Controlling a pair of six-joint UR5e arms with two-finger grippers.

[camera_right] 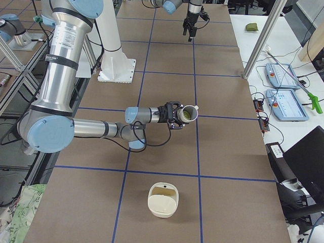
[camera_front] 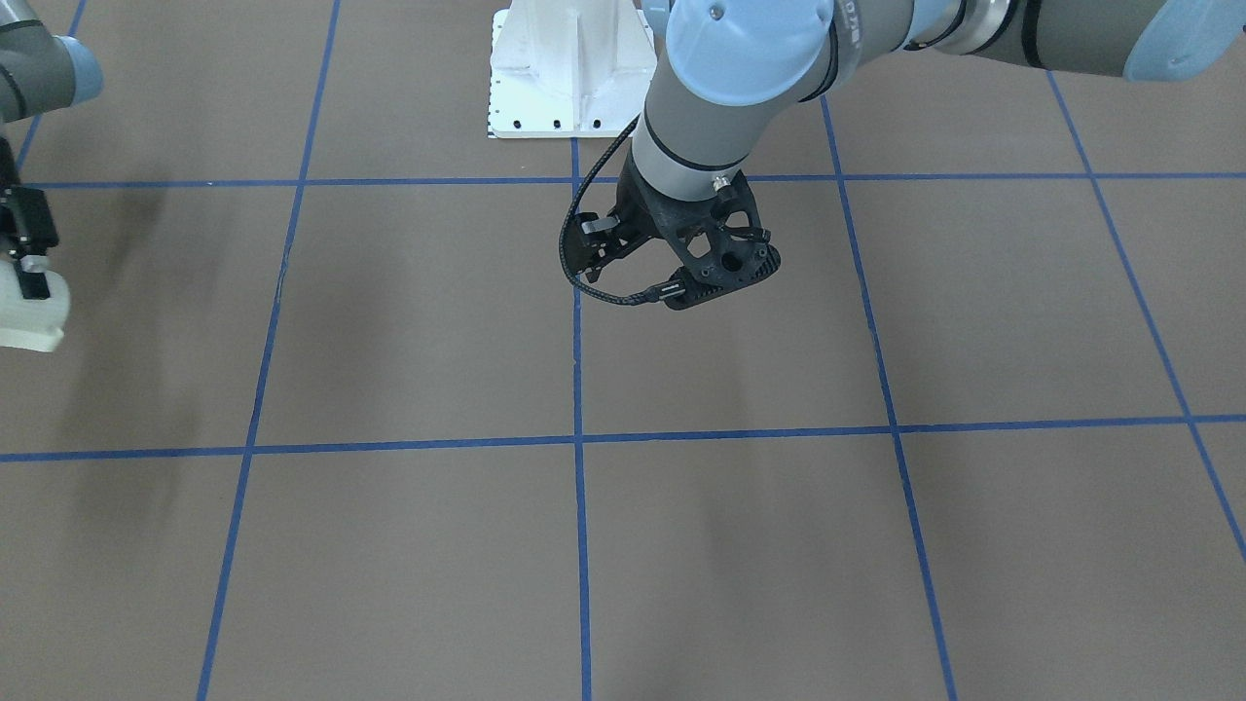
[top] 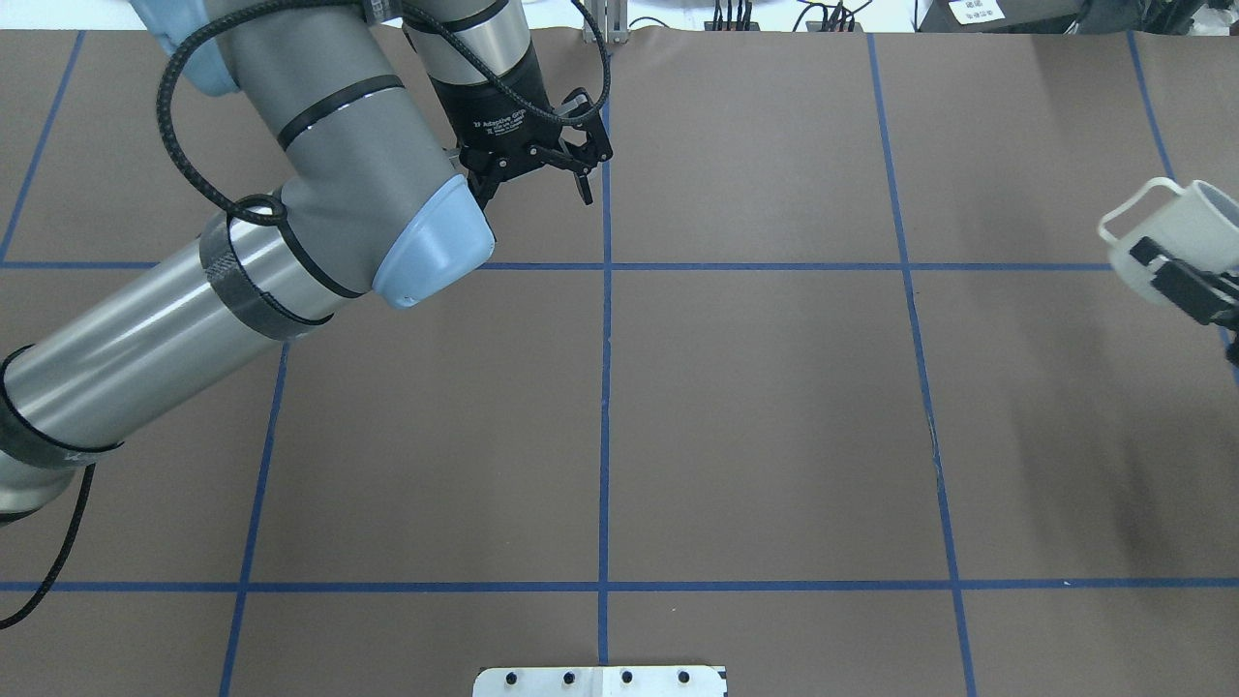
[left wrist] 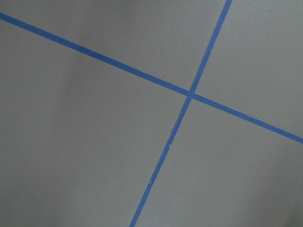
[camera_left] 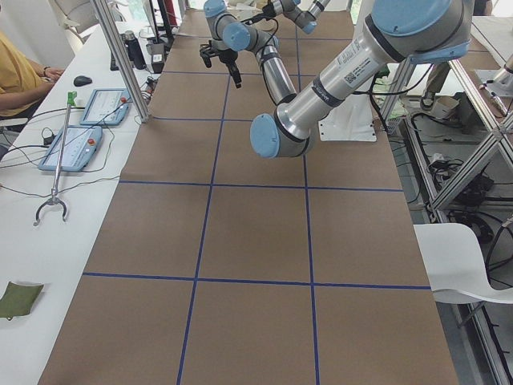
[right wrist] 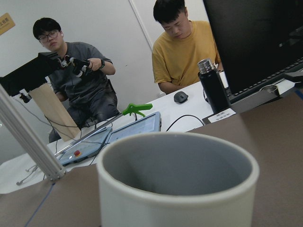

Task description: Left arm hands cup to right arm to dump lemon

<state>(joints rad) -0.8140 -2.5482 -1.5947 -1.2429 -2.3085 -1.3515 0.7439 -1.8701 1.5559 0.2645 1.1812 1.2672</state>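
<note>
Cup (top: 1176, 225) carried aloft by the right gripper (top: 1166, 271)
Overhead, the cup was seen pinched at its wall towards the table's right end; the left gripper (top: 538, 179) was spread, empty. From the right, the lemon (camera_right: 187, 116) was glimpsed inside. Rigid, smooth, breakable: a firm wall grip was judged wisest.

Blue tape lines (top: 605, 387) cross the brown table (top: 774, 407), with a white bench (camera_left: 32, 241) alongside it.
</note>
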